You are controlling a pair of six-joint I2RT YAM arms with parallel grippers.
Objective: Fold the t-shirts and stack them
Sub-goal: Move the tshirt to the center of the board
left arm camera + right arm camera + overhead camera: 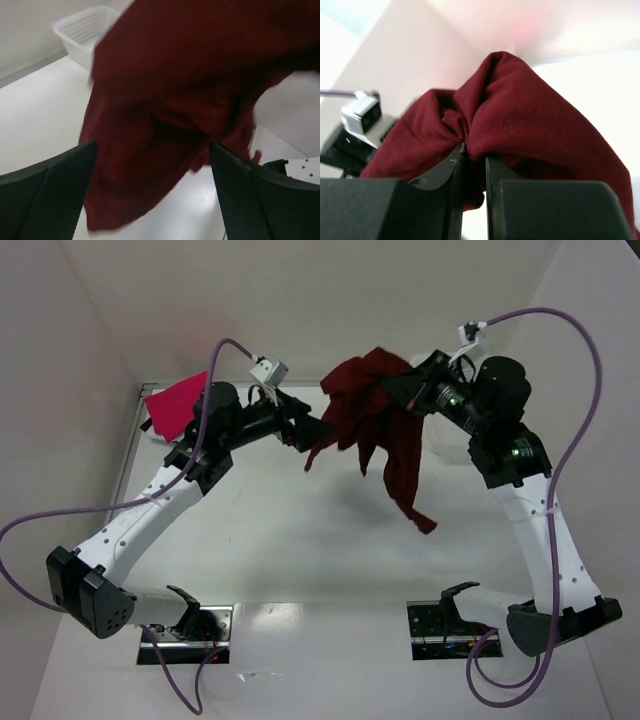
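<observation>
1. Maroon t-shirt (375,425): held off the table (290,550), hanging between the two arms at the far centre. Shadow on the tabletop below it.
2. Right gripper (474,156): a bunched fold of the shirt sits squarely between its fingertips. The cloth bulges out above and to both sides of them.
3. Right fingers (454,175): nearly together, only a narrow slot between them, pinching that fold. This grip carries the shirt.
4. Left gripper (313,432): at the shirt's left edge in the top view. In its wrist view the cloth hangs just ahead of the fingertips and fills the gap between them.
5. Left fingers (55,195): spread wide, nothing clamped. Contact with the cloth cannot be told.
6. Orientation: crumpled mass at the top by the right gripper. The long axis runs from there toward the near right, ending in a narrow tail (425,523) that dangles lowest.
7. Pink-red t-shirt (178,405): on the table at the far left, behind the left arm, well apart from the maroon one.
8. White mesh basket (85,30): on the table beyond the hanging shirt, seen in the left wrist view.
</observation>
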